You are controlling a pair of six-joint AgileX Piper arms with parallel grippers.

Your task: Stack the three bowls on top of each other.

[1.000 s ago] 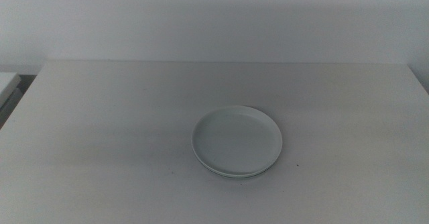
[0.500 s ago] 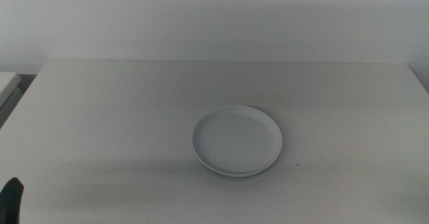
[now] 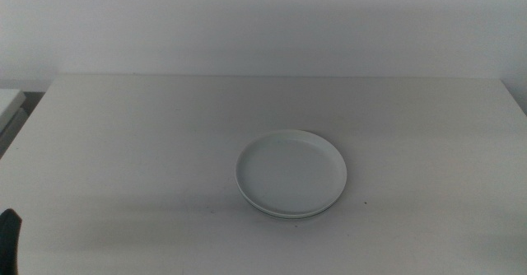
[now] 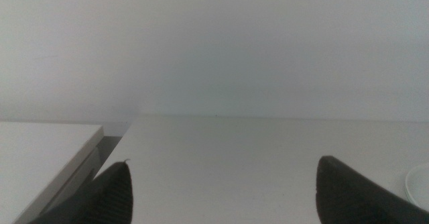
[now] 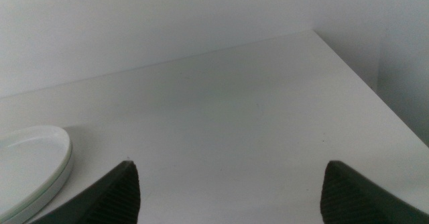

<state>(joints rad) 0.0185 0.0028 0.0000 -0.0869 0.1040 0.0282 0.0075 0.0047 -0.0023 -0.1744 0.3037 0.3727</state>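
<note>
The stacked bowls [image 3: 291,174] sit nested just right of the table's [image 3: 123,143] centre; the left gripper [image 4: 221,190] waits at seven o'clock, the right gripper [image 5: 228,190] out of the overhead view. Both hang wide apart and empty; judged complete, the best move is withdrawing without nudging the pile.

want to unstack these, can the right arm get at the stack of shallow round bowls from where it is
Probably yes. The right gripper waits well above the table, to the right of the stack of shallow round bowls, jaws open. Only bare white table lies between them, and the left gripper is well off to the other side.

No legible text (nor labels)
</note>
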